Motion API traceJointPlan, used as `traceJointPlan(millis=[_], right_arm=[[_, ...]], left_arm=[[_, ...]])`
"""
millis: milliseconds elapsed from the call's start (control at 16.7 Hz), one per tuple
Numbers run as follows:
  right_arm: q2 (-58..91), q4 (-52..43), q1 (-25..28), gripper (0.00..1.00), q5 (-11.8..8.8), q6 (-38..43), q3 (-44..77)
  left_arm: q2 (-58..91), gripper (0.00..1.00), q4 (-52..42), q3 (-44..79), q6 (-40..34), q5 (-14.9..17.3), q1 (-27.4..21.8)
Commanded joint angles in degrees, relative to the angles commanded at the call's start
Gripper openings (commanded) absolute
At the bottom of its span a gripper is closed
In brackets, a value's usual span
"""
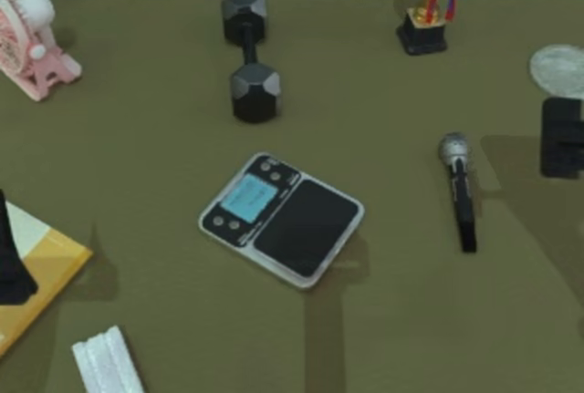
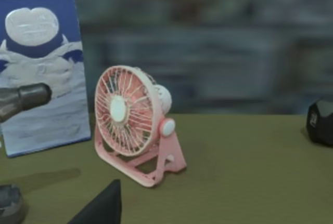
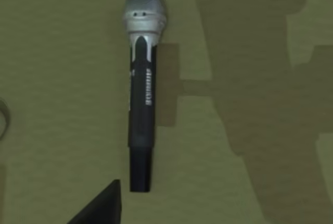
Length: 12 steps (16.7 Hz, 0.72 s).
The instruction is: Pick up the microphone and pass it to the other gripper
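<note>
Microphone [image 1: 459, 191] at 3 o'clock on worktop: light, rigid, may roll; I'd grab mid-handle. Can't tell either gripper's finger state.

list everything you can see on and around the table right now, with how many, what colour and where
microphone: one, black with silver mesh head, lying flat right of centre
dumbbell: one, black, far side, left of centre
scale: one, white-edged, black plate, blue screen, centre
fan: one, pink and white, far left corner
trophy: one, gold on black base, far side, right of centre
carton: one, blue and white, beside the fan in the left wrist view
yellow pad: one, left edge
white ribbed strip: one, near left
grey disc: one, right edge
left gripper: black, left edge
right gripper: black, right edge, right of the microphone
</note>
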Motion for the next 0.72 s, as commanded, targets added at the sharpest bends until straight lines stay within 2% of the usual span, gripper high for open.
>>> traceJointPlan(millis=[420, 720], right_arm=[[32.9, -17.0, 6.6, 1.00, 0.8, 7.0, 25.1], [44.3, -22.4, 9.0, 1.00, 1.1, 9.5, 34.8]], left_arm=[[0.0, 1.00, 0.0, 0.0, 0.0, 0.0, 0.0], [0.0, 1.00, 0.0, 0.0, 0.0, 0.0, 0.0]])
